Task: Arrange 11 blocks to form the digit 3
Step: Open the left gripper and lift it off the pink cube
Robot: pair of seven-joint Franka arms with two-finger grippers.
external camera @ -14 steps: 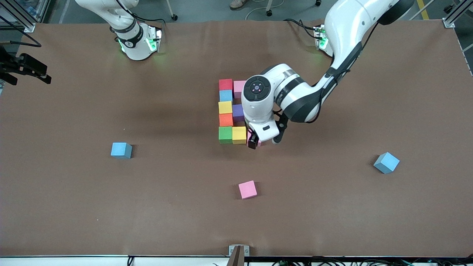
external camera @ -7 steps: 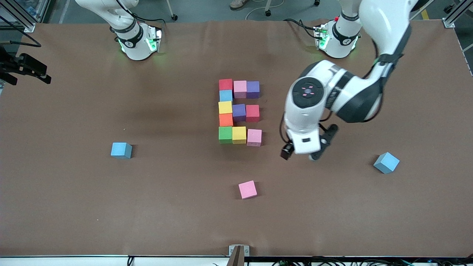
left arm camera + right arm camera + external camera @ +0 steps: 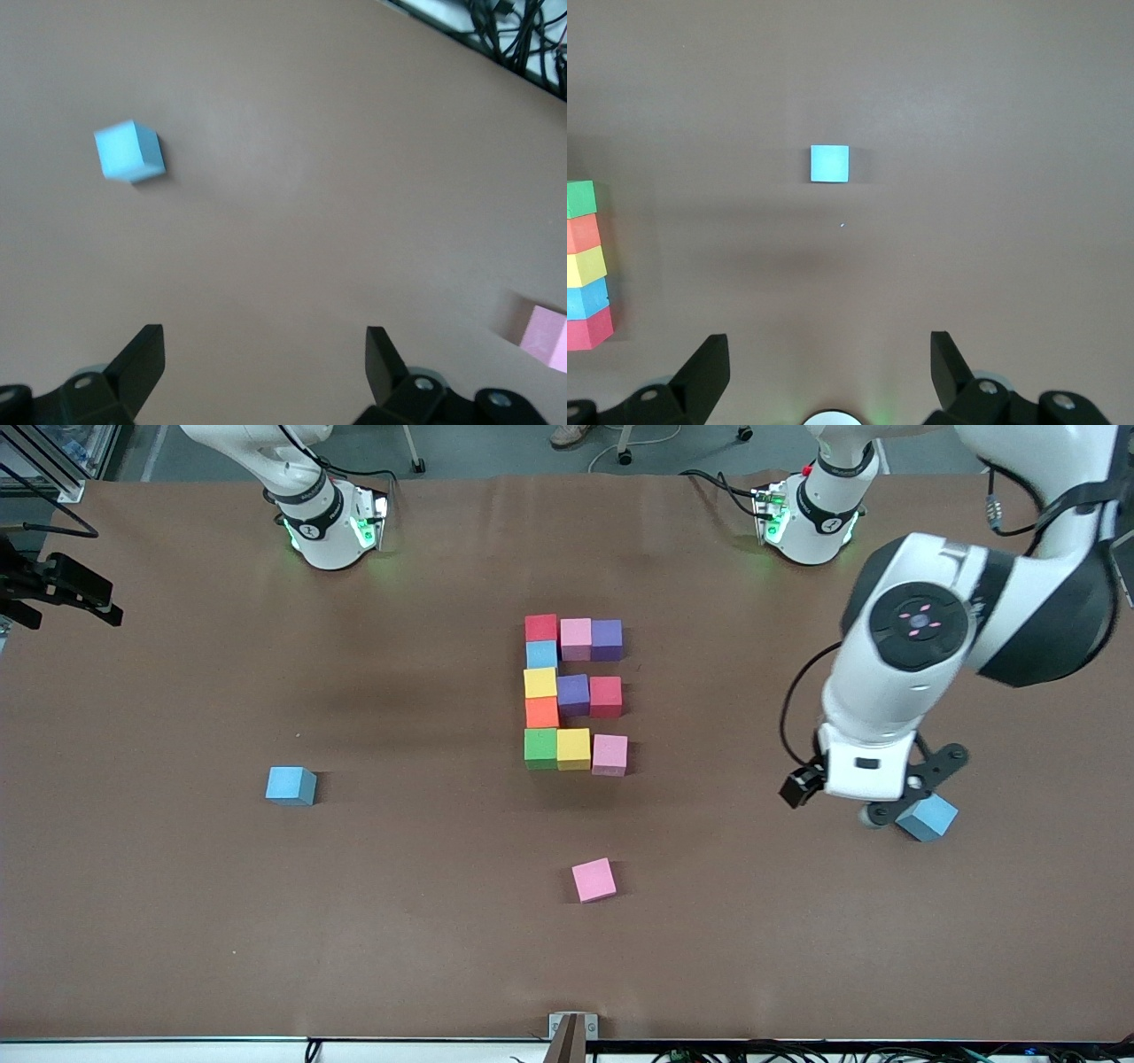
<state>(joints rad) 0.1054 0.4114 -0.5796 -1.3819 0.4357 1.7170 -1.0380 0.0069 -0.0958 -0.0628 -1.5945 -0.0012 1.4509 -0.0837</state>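
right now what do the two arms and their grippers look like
Both arms are glossy white with black joint bands. The left arm has a round black cap with small pink lights, a black cable looping beside its wrist, and a white hand carrying the left gripper with black fingers. The right arm's base glows green; the right gripper shows black fingers.

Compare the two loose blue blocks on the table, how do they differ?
The blue block toward the right arm's end sits square to the table edges; the blue block toward the left arm's end sits turned at an angle. The first lies alone on open table; the second is partly covered by the left gripper, which hangs open over it. Both are light blue cubes of like size.
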